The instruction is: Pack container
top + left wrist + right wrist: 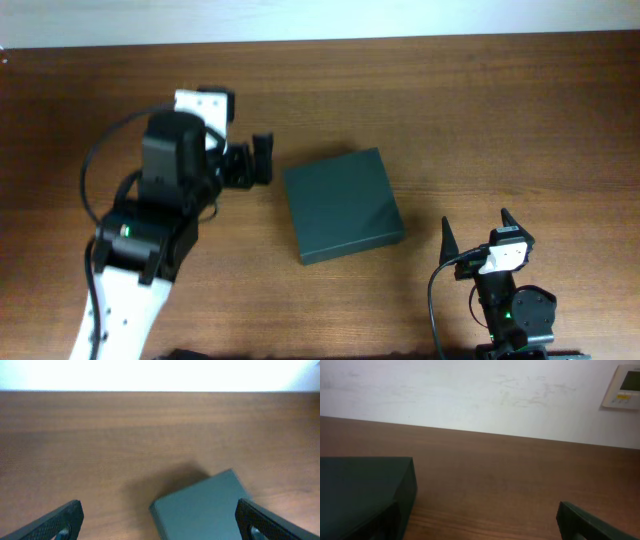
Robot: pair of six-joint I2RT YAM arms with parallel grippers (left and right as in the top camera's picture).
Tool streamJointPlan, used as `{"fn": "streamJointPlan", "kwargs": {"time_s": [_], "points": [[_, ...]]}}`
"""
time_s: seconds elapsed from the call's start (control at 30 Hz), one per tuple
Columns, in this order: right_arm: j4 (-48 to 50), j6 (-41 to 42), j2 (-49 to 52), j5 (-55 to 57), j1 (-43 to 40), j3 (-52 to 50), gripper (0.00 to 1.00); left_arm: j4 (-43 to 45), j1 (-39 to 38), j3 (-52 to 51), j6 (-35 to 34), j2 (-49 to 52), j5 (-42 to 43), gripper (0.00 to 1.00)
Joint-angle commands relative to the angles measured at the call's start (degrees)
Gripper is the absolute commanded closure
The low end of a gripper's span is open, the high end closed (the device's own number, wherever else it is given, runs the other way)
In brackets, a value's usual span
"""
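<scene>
The left arm (140, 260) rises from the near left edge of the table (480, 110). Its white link slants up to a black wrist, which bends right. The left gripper (258, 160) points down toward the far side of the table, high above it. In the left wrist view its fingers (57, 522) are spread wide with nothing held, and the container's far edge (205, 510) shows low between them.

The container (343, 205) sits on the table a little right of centre. It is turned slightly off square and its lid lies flat and shut.

The right arm (515, 315) stands low at the near right edge, well apart from the container. The right gripper (477, 232) points toward the far side of the table. Its two fingers (447, 240) are wide apart and grasp nothing. From the right wrist, the container (360, 485) fills the lower left. One finger (590, 522) shows at lower right, and the other is too dark against the box to make out. A panel (625, 385) hangs on the pale wall (470, 395).
</scene>
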Motion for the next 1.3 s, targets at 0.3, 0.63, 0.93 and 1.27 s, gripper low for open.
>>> {"fn": "streamJointPlan", "kwargs": {"time_s": [0.3, 0.63, 0.93, 1.27], "points": [[-0.4, -0.4, -0.5, -0.3, -0.3, -0.3, 0.01, 20.8, 13.7, -34.4, 1.6, -27.5, 8.2, 0.01], [-0.4, -0.4, -0.5, -0.3, -0.3, -0.3, 0.01, 39.1, 14.8, -49.6, 1.6, -41.1, 8.9, 0.01], [-0.4, -0.4, -0.5, -0.3, -0.3, -0.3, 0.01, 53.9, 14.3, -58.6, 1.6, -48.8, 8.9, 0.01], [-0.4, -0.4, -0.5, -0.3, -0.3, -0.3, 0.01, 58.4, 14.3, -62.5, 1.4, -58.5, 8.8, 0.01]]}}
